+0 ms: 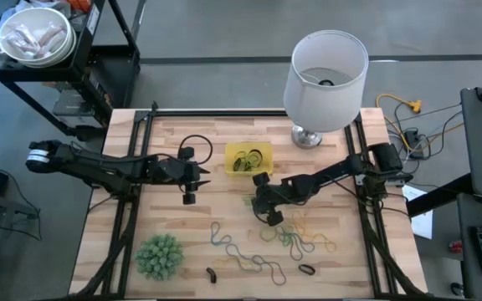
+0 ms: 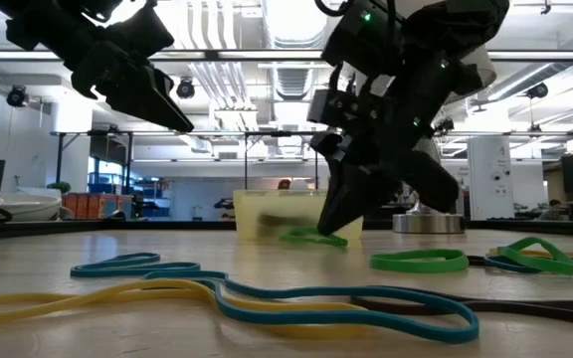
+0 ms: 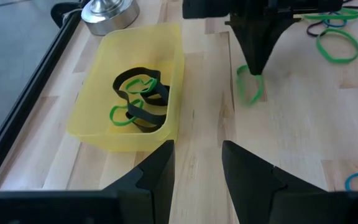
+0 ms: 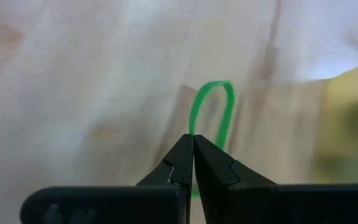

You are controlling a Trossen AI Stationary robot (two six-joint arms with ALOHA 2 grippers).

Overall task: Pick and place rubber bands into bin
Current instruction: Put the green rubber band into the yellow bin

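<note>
Pinched between the right gripper's (image 4: 193, 140) closed tips, a thin green rubber band (image 4: 213, 109) at frame centre needs lifting straight up before swinging to the shallow yellow plastic bin (image 3: 166, 74); left gripper (image 3: 197, 163) waits, jaws apart.

One yellow bin (image 1: 248, 158), two grippers, one white lampshade (image 1: 325, 69), one spiky green plant (image 1: 158, 255), many loose rubber bands (image 1: 249, 261)

White lampshade (image 1: 327, 79), spiky green plant (image 1: 159, 255) — wooden table (image 1: 182, 234)

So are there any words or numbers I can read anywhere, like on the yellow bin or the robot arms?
None can be read. The yellow bin, the rubber bands, the table and both arms are plain. Background signs in the low view are too small and blurred to read.
</note>
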